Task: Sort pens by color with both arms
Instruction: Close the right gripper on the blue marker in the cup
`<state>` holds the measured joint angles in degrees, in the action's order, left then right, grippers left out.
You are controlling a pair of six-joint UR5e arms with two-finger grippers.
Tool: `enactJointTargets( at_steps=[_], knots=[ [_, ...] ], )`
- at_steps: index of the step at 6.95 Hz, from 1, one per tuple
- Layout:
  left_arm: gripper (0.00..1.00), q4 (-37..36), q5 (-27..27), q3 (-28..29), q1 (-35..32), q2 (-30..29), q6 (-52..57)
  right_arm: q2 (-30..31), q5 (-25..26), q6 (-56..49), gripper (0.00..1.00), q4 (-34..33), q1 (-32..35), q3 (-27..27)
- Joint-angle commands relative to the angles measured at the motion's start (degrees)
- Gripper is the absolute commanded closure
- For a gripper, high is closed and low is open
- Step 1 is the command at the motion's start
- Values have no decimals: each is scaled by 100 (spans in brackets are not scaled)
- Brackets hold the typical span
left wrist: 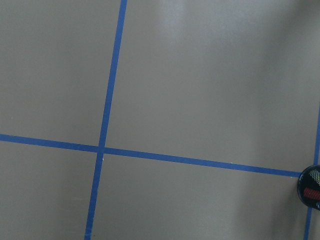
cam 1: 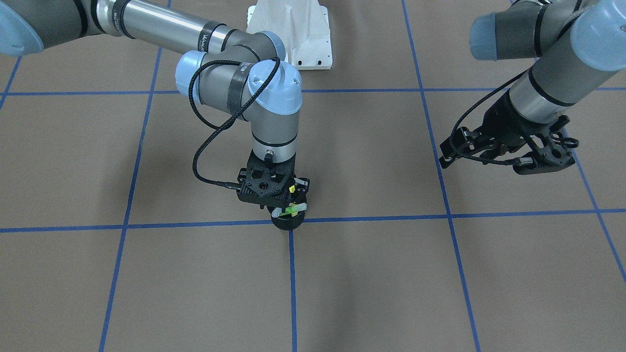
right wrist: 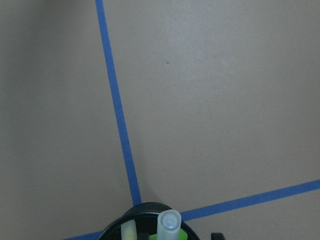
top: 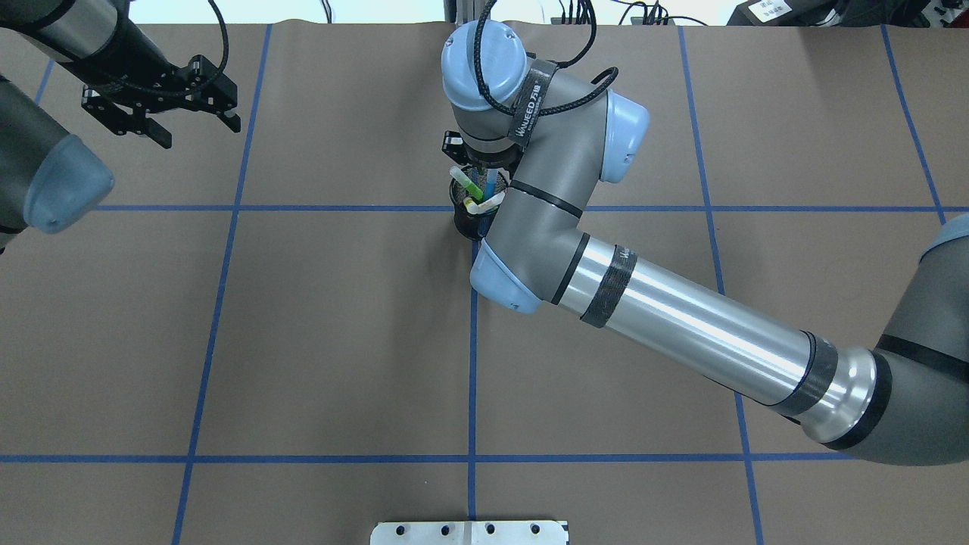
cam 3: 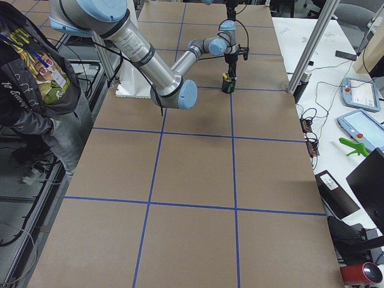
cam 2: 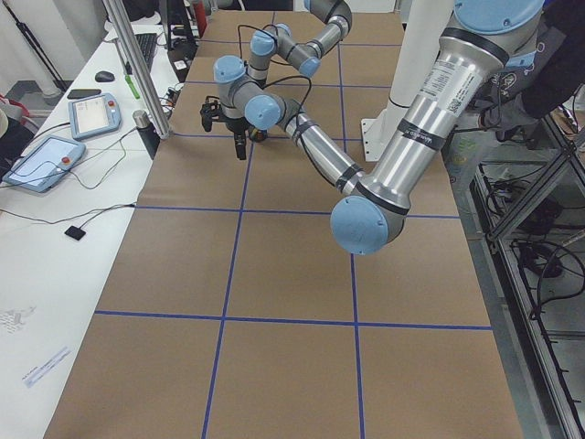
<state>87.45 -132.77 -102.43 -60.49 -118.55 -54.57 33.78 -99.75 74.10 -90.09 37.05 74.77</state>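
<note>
Seen from overhead, the left gripper [top: 195,127] hangs well to the left of the black mesh cup [top: 468,225]. Its two fingers are spread apart and hold nothing. The cup stands on a crossing of blue tape lines [top: 341,208] on the brown table [top: 341,325]. Leaning inside the cup are a fluorescent green pen [top: 465,183] with a clear cap, a blue pen [top: 492,180] just beside it, and a yellow pen [top: 477,204] with a clear cap. The right gripper [cam 1: 292,199] sits directly over the cup, among the pen tops. Its fingers are partly open.
</note>
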Motion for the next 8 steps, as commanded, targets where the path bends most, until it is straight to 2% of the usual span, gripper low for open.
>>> enactJointTargets(
  at_steps=[1,5,8],
  knots=[
    [1,0,23,-5,20,-10,-1,-56,69,-18,49,0,-5,-93],
    [1,0,32,-32,20,-10,-1,-118,149,-18,53,149,-84,-270],
    [1,0,32,-67,20,-1,-1,-109,131,-18,73,158,-84,-261]
  ],
)
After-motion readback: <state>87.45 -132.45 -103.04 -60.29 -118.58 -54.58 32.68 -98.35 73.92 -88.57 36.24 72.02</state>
